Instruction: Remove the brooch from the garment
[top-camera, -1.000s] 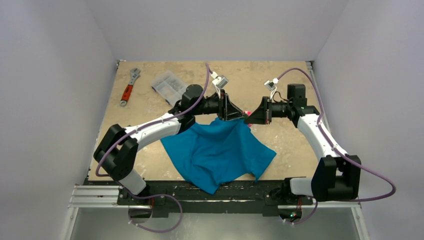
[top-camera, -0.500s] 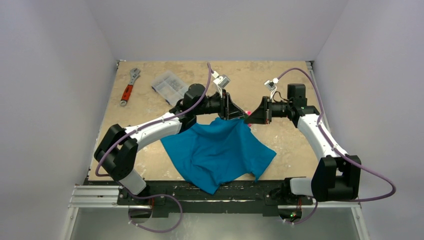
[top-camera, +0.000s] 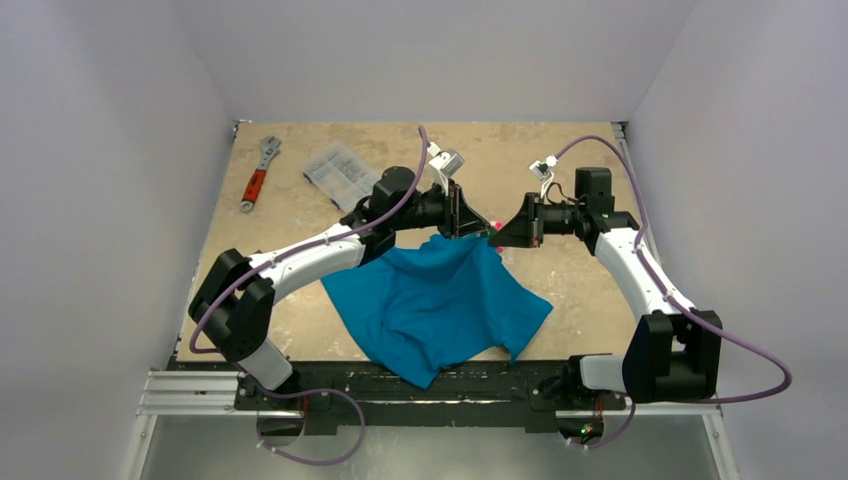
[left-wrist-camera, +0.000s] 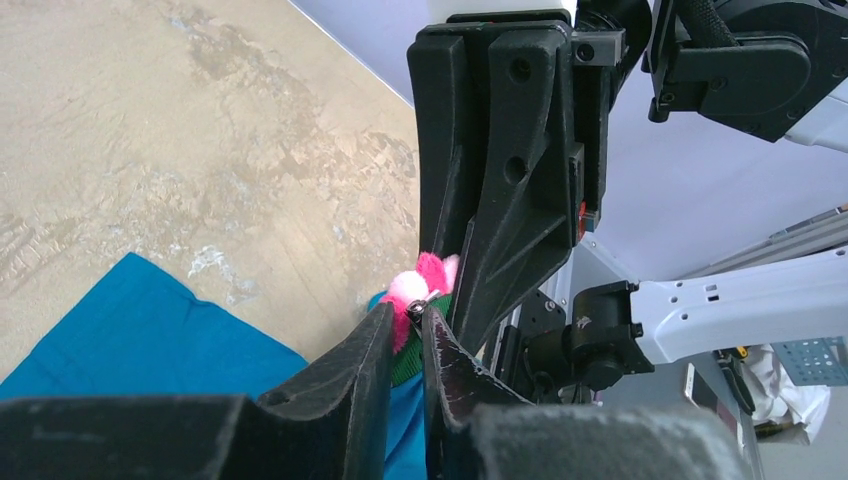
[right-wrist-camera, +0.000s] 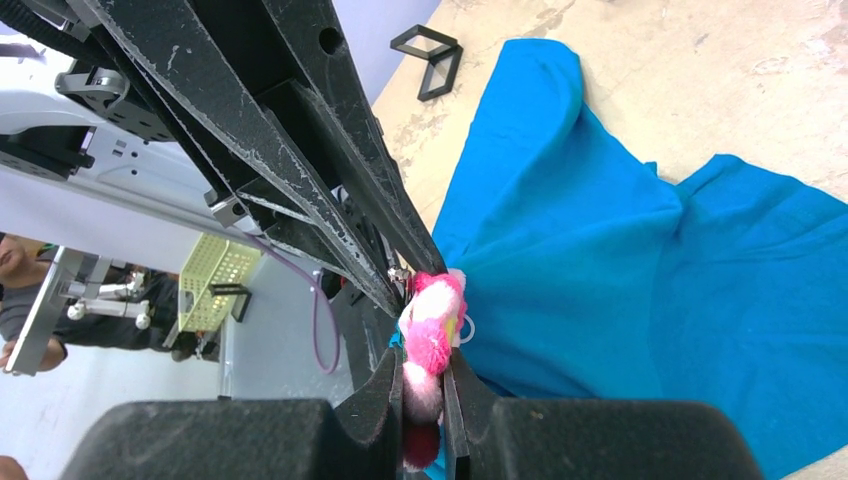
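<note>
Pink-red flower-shaped brooch (right-wrist-camera: 432, 320) pinned at the peak of the raised teal-blue cloth T-shirt (top-camera: 440, 305).
We are clamping it in our right fingers (right-wrist-camera: 385, 400); left fingers (left-wrist-camera: 365, 360) are sitting nearly together at its clasp, grip unclear; tugging risks tearing cloth.

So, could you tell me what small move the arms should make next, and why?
Probably ease the right gripper away from the left gripper, slowly: it is shut on the brooch, the left is nearly shut at its base, and the garment hangs from there.
</note>
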